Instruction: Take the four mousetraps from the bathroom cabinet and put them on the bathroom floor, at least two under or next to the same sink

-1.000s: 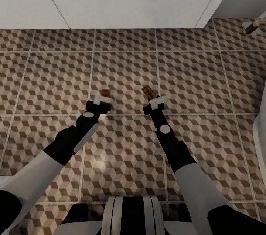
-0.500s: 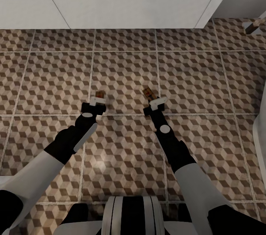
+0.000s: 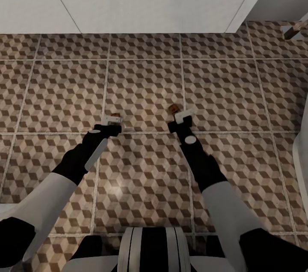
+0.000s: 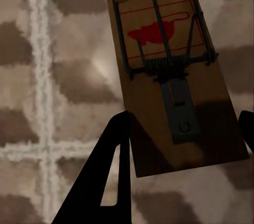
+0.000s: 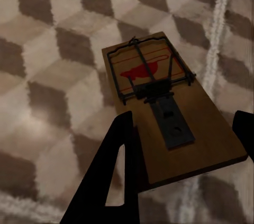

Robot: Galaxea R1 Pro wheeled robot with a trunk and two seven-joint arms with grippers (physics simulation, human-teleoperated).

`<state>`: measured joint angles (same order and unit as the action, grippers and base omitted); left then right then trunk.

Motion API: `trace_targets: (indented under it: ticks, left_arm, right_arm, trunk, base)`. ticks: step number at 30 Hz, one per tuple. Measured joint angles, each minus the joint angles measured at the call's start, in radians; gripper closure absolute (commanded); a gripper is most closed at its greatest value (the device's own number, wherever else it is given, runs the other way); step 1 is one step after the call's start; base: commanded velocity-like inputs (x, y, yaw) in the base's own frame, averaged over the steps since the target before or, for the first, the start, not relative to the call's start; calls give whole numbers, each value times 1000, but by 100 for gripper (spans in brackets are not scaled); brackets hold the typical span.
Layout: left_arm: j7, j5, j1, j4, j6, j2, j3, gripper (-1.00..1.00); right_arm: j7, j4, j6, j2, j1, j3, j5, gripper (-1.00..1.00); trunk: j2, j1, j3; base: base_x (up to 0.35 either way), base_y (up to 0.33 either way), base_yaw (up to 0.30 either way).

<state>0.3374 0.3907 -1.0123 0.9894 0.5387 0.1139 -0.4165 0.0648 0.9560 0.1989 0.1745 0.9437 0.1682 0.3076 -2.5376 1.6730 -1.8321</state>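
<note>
Each mousetrap lies lengthwise between its gripper's fingers, low over the bathroom floor [image 3: 222, 88]: left gripper [image 3: 112, 119] pinching one mousetrap [image 4: 166, 70] at mid-frame left, right gripper [image 3: 183, 116] pinching the other mousetrap [image 5: 164, 110] just right of centre.

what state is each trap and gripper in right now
left gripper: shut on left mousetrap, low over the floor
right gripper: shut on right mousetrap, low over the floor
left mousetrap: spring side up, held at its rear end
right mousetrap: spring side up, held at its rear end
floor: patterned tiles under both traps; contact cannot be told
</note>
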Motion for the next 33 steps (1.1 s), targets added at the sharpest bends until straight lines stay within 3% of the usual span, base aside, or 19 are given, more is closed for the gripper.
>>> trace_targets:
  ticks: [13,22,33]
  left_arm:
    - [-4,-3,-5,38,38,-2,24,100]
    - [-1,-7,-14,111,121,-2,35,100]
    - [-3,-9,-15,146,125,8,29,100]
  right_arm:
    - [0,-5,98,0,67,0,-1,100]
    - [0,-10,147,0,116,0,0,100]
    - [-26,-11,161,0,138,3,2,100]
  trunk:
    - [0,0,0]
    - [0,0,0]
    - [0,0,0]
  base:
    - [0,0,0]
    - [0,0,0]
    - [0,0,0]
